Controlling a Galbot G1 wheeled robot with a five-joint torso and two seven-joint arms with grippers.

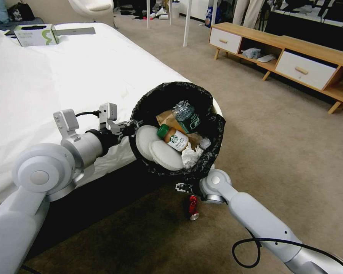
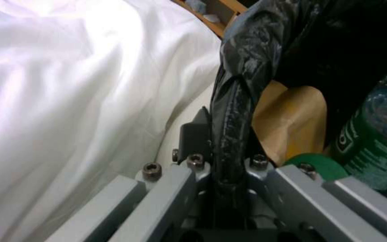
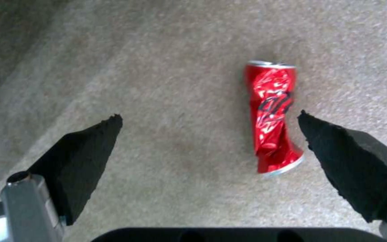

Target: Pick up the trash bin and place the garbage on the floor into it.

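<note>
The trash bin [image 1: 171,88], lined with a black bag, hangs tilted above the floor [image 1: 286,144] beside the bed. My left gripper [image 1: 130,127] is shut on its bag-covered rim [image 2: 236,101], one black pad [image 2: 193,134] pressed against the outside. Inside lie garbage pieces: a brown-drink bottle [image 1: 174,137], a crumpled clear bottle [image 1: 186,116], a brown paper bag [image 2: 292,117], white tissue [image 1: 190,155] and two white discs. A crushed red can [image 3: 272,117] lies on the carpet under the bin. My right gripper [image 3: 209,117] hovers open above it, the can close to one finger [image 3: 350,161].
A bed with a white sheet [image 1: 45,83] fills the left side, with a cardboard box [image 1: 34,35] on it. A low wooden cabinet with white drawers [image 1: 293,57] stands at the far right. Bare carpet stretches between them.
</note>
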